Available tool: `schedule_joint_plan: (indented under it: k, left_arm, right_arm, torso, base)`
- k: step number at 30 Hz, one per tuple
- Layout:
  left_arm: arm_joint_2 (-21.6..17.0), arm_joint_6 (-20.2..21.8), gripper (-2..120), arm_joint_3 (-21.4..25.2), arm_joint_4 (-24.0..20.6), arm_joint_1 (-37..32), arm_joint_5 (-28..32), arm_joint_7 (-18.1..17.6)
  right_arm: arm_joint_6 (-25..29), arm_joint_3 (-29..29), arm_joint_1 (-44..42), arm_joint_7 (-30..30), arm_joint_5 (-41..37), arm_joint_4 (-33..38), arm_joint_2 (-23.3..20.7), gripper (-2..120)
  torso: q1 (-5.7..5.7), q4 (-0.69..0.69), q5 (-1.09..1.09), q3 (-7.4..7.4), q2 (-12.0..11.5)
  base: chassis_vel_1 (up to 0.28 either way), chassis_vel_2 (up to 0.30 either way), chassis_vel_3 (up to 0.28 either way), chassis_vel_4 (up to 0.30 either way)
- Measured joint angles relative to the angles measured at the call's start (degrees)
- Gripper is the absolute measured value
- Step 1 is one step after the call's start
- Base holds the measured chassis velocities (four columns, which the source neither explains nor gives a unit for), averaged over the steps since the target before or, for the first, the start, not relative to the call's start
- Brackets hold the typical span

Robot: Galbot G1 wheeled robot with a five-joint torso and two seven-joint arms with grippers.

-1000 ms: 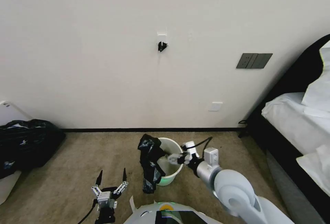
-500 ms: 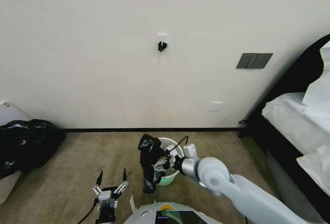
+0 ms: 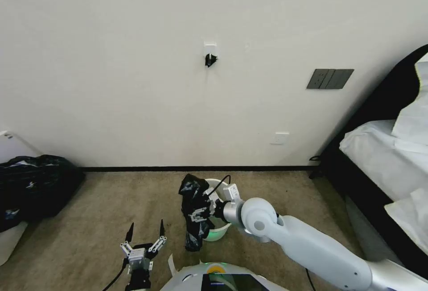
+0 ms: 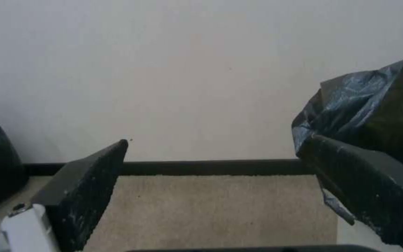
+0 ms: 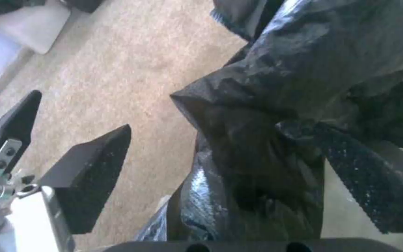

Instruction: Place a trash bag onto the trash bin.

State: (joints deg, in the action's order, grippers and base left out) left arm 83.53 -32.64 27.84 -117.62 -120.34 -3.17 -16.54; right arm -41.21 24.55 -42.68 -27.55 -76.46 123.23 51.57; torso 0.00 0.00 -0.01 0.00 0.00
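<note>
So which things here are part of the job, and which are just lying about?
Job:
- trash bag, draped over the bin's side
- trash bin
- right gripper, open around the bag
- left gripper, open, low beside the bin

Lying about:
- big black bag
- bed

Finding no readable text, label, brand, number or sign anywhere in these views.
</note>
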Motion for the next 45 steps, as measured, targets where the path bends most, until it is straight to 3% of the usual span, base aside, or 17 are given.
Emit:
schedule_joint_plan:
  k: [5, 8, 15, 25, 31, 36, 37, 40, 41, 42, 45]
  left_arm:
    - [0.00, 0.02, 100, -0.43, 0.15, 0.23, -0.07, 0.02]
    - [0.01, 0.02, 100, -1.05, 0.63, 0.22, -0.38, 0.05]
    - [0.18, 0.10, 100, -1.77, 0.94, 0.34, -0.63, 0.05]
    - [-1.23, 2.17, 100, -1.94, 0.04, 1.39, -0.44, 0.12]
    - [-2.44, 4.62, 100, -2.69, -1.07, 2.09, -0.07, 0.15]
    - [-6.11, 15.21, 100, -6.91, -4.54, 5.64, 2.85, 0.43]
    - [-6.11, 15.21, 100, -6.91, -4.54, 5.64, 2.85, 0.43]
    - [-7.57, 22.55, 100, -9.51, -6.51, 8.61, 5.35, 0.13]
    - [-8.23, 26.90, 100, -10.68, -7.53, 10.31, 7.01, -0.51]
    - [-8.23, 26.90, 100, -10.68, -7.53, 10.31, 7.01, -0.51]
    - [-9.61, 36.59, 100, -12.47, -8.96, 14.22, 12.09, -2.58]
  right_arm:
    - [0.03, 1.73, 1.18, 0.09, 0.77, -0.97, 0.97, 79]
    - [0.06, 2.58, 1.73, 0.63, 2.73, -1.57, 1.49, 62]
    - [0.08, 3.43, 1.65, 0.91, 4.72, -1.69, 1.45, 40]
    - [0.12, 2.20, 1.73, 0.89, 5.26, -1.75, 0.73, 2]
    - [0.13, 0.83, 0.22, 0.88, 5.94, -1.04, 0.09, 0]
    - [0.16, -3.24, -3.72, 0.87, 7.29, 0.47, -1.54, 0]
    - [0.16, -3.24, -3.72, 0.87, 7.29, 0.47, -1.54, 0]
    - [0.17, -4.20, -4.82, 0.87, 8.06, 0.82, -1.74, 0]
    - [0.17, -4.51, -5.10, 0.87, 8.23, 0.96, -1.75, 0]
    - [0.17, -4.51, -5.10, 0.87, 8.23, 0.96, -1.75, 0]
    - [0.17, -5.15, -5.69, 0.87, 8.41, 1.28, -1.96, 0]
  torso:
    - [0.00, 0.00, 0.00, 0.00, 0.00]
    - [0.00, 0.00, 0.00, 0.00, 0.00]
    - [0.00, 0.00, 0.01, 0.00, 0.00]
    - [0.00, 0.00, 0.01, 0.00, 0.00]
    - [0.00, 0.00, 0.01, 0.00, 0.00]
    - [0.00, -0.01, 0.01, 0.00, 0.00]
    - [0.00, -0.01, 0.01, 0.00, 0.00]
    - [0.00, -0.01, 0.00, -0.01, 0.00]
    - [0.00, -0.01, 0.01, -0.01, 0.00]
    - [0.00, -0.01, 0.01, -0.01, 0.00]
    - [0.00, 0.00, 0.01, 0.00, 0.00]
  base:
    - [0.000, 0.000, 0.000, 0.000]
    - [0.000, 0.000, 0.000, 0.000]
    - [0.000, 0.000, 0.000, 0.000]
    - [0.000, 0.000, 0.000, 0.000]
    - [0.000, 0.000, 0.000, 0.000]
    - [0.000, 0.000, 0.000, 0.000]
    - [0.000, 0.000, 0.000, 0.000]
    - [0.000, 0.000, 0.000, 0.000]
    - [0.000, 0.000, 0.000, 0.000]
    - [0.000, 0.000, 0.000, 0.000]
    - [0.000, 0.000, 0.000, 0.000]
